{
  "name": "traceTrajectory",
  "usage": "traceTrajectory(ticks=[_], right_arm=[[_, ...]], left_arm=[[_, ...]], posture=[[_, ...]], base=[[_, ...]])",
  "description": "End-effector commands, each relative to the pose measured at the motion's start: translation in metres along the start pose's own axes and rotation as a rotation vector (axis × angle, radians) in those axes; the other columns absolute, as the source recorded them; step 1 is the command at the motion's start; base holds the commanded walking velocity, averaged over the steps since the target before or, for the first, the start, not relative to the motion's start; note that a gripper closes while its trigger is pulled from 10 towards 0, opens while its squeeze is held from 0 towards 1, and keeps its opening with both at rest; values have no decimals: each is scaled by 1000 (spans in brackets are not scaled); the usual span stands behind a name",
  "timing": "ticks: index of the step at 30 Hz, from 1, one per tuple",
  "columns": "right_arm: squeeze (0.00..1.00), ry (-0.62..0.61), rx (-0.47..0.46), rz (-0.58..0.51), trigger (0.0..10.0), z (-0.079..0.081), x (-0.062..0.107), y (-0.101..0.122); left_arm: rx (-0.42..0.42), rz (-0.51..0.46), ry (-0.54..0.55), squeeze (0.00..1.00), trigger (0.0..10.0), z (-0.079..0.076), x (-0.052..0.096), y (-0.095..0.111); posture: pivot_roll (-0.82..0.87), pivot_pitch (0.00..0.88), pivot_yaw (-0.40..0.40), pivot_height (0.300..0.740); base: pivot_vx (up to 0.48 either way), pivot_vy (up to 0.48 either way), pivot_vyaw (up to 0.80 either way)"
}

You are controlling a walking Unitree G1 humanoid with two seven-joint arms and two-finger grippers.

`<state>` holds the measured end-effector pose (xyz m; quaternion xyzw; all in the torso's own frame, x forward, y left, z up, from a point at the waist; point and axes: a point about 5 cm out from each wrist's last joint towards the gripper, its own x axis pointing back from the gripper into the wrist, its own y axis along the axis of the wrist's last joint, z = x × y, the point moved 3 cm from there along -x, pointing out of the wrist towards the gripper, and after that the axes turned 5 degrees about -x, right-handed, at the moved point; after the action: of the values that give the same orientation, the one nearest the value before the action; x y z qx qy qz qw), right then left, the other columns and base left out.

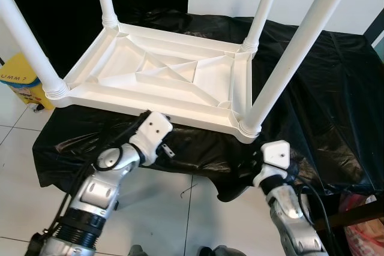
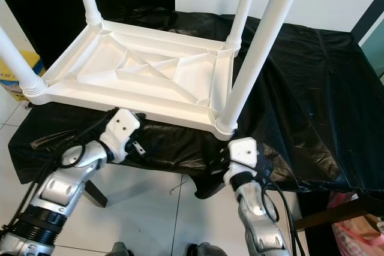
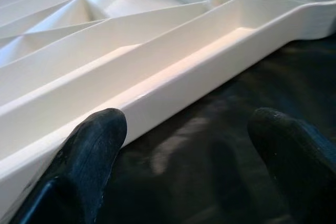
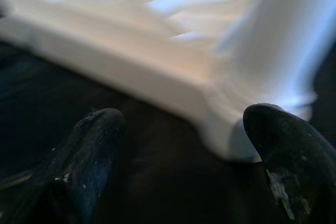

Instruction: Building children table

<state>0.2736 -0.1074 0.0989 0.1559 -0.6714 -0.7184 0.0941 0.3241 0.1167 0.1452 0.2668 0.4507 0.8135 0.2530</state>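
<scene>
White children table (image 1: 180, 82) upside down at frame centre on black sheet (image 1: 324, 106), four legs up; yellow bag (image 1: 24, 82) at left edge. Left gripper (image 3: 184, 145) spread, empty, at table's near rim; right gripper (image 4: 178, 145) spread, empty, beside near-right leg (image 1: 294, 58).

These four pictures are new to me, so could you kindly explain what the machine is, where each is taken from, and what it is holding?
It is a humanoid robot with two silver arms. The two wide pictures come from its head, looking down. A white children's table lies upside down, legs up, on a black sheet. The two close pictures come from wrist cameras, looking along black fingers. The left claw is open beside the table's near edge; the right claw is open at the near corner leg. Neither holds anything.
</scene>
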Motion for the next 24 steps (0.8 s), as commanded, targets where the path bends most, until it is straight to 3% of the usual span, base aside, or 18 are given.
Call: traceTrajectory(ticks=[1,6,12,19,24], right_arm=[[0,52,-22,15,10000,6,0,0],[0,128,-19,10,10000,15,-11,4],[0,129,-26,-10,10000,12,-30,10],[0,31,-54,-67,10000,-2,-63,24],[0,-72,-69,-114,10000,-12,-76,35]], left_arm=[[-10,10,60,0,10000,6,0,-2],[-20,24,62,0,10000,13,4,-6],[-37,46,92,0,10000,23,8,-12],[-68,102,167,0,10000,49,18,-25],[-120,156,181,0,10000,63,19,-34]], posture=[[55,124,-95,740],[55,123,-95,740],[62,123,-101,740],[71,120,-104,740],[63,109,-97,740]], base=[[0,0,0],[0,0,0],[0,0,0],[0,0,0],[0,0,0]])
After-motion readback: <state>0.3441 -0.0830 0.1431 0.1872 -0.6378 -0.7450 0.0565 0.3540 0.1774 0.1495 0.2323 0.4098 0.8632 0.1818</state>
